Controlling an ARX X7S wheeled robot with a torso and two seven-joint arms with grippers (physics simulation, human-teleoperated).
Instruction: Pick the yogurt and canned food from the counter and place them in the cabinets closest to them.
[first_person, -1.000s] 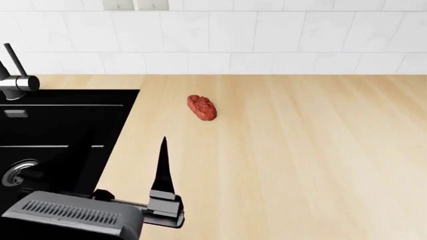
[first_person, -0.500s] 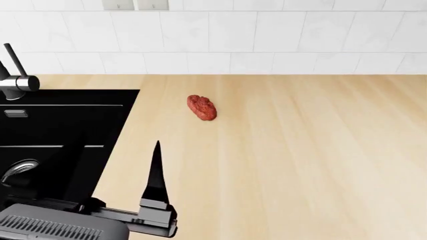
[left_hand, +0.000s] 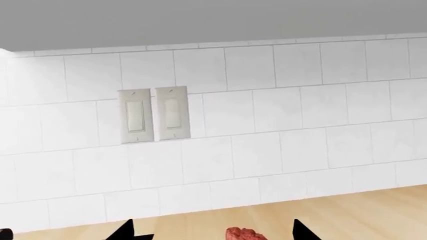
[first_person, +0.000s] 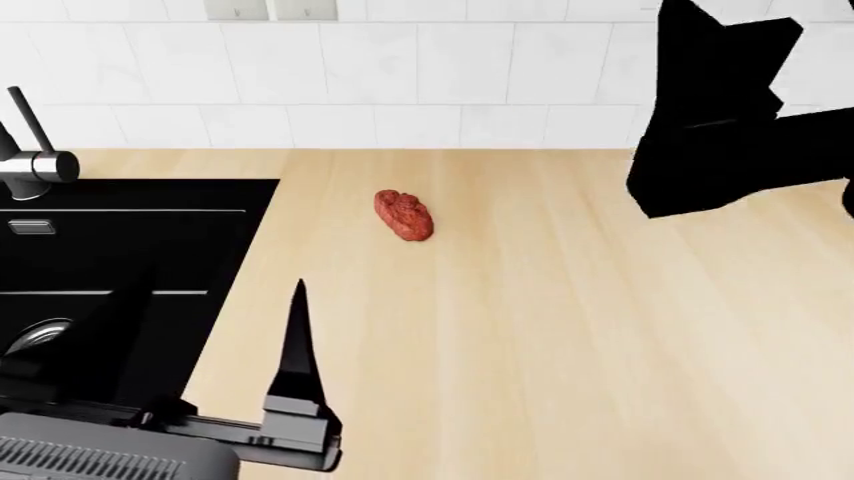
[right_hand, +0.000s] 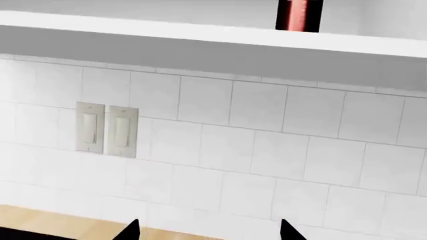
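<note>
Left gripper (left_hand: 210, 231): only two dark fingertips enter the left wrist view at 6 o'clock.
Red meat lump (left_hand: 244, 234): lower part cropped there.
Right arm (first_person: 727, 110): black silhouette, gripper unreadable.
Faucet (first_person: 27, 160): cropped at 9 o'clock.

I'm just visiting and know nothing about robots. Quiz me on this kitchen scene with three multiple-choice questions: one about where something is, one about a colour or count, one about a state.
1. Where does the red lump of meat lie?
A. In the sink
B. On the counter, beside the sink
C. In a gripper

2. How many switch plates are on the tiled wall?
A. Two
B. Four
C. None

3. What does the left gripper hold?
A. The meat
B. A cup
C. Nothing

Answers: 1 B, the meat rests on the counter, clear of the black sink. 2 A, two plates sit side by side. 3 C, its fingertips stand apart with nothing between them; the meat is beyond them on the wood.
</note>
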